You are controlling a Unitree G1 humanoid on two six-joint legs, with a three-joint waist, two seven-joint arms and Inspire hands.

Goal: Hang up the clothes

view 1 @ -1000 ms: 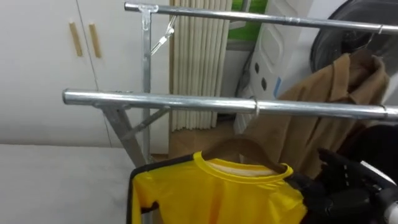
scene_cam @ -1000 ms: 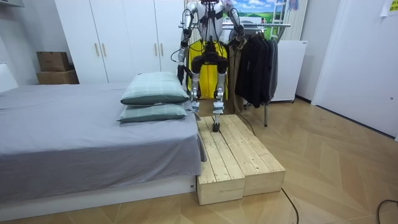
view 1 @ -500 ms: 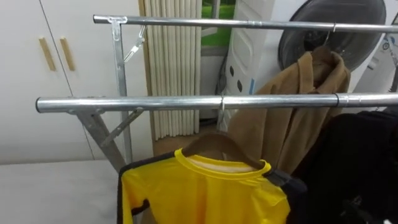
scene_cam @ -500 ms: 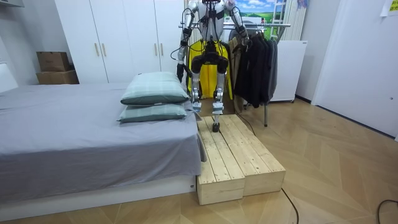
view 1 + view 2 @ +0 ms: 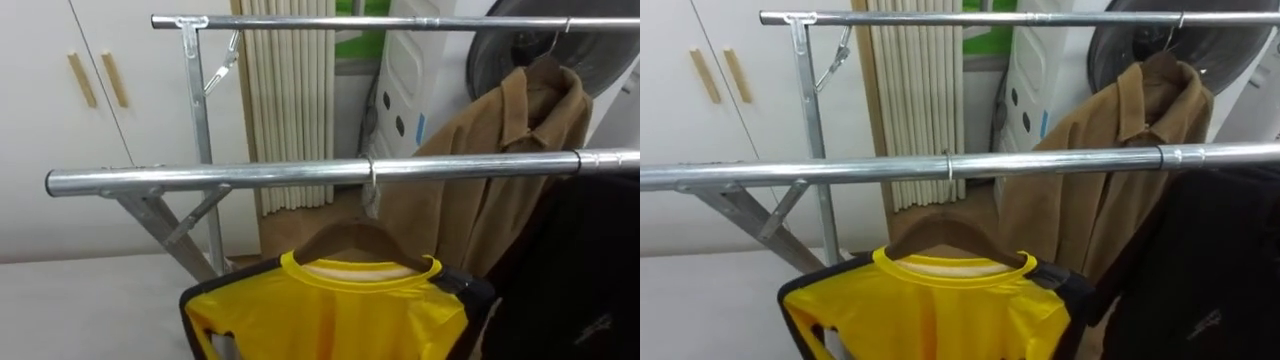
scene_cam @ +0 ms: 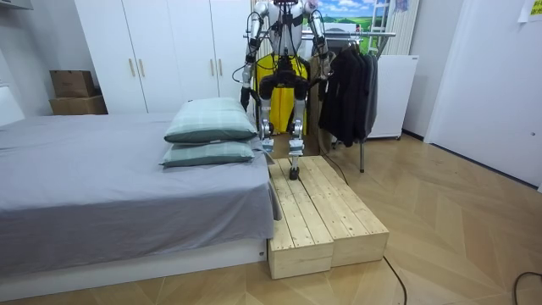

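Observation:
A yellow shirt (image 5: 330,310) with dark trim hangs on a wooden hanger (image 5: 350,240). The hanger's hook sits over the near metal rail (image 5: 250,176) of the clothes rack, and nothing holds it. In the room view I stand on a wooden platform (image 6: 326,216), facing the rack with the yellow shirt (image 6: 269,68) in front of me. My left hand (image 6: 243,91) hangs low at the room view's left of my body. My right hand (image 6: 322,82) hangs low on the other side, beside the dark clothes.
A brown coat (image 5: 500,150) hangs from the far rail (image 5: 400,22). Dark garments (image 5: 580,270) hang on the near rail to the right of the shirt. White wardrobe doors (image 5: 90,100) stand at the left. A bed (image 6: 85,186) with pillows (image 6: 207,127) lies beside the platform.
One second ago my right hand was at the shirt's right shoulder; it has dropped out of the eye view. Only my right arm has lowered. The camera shifted slightly.

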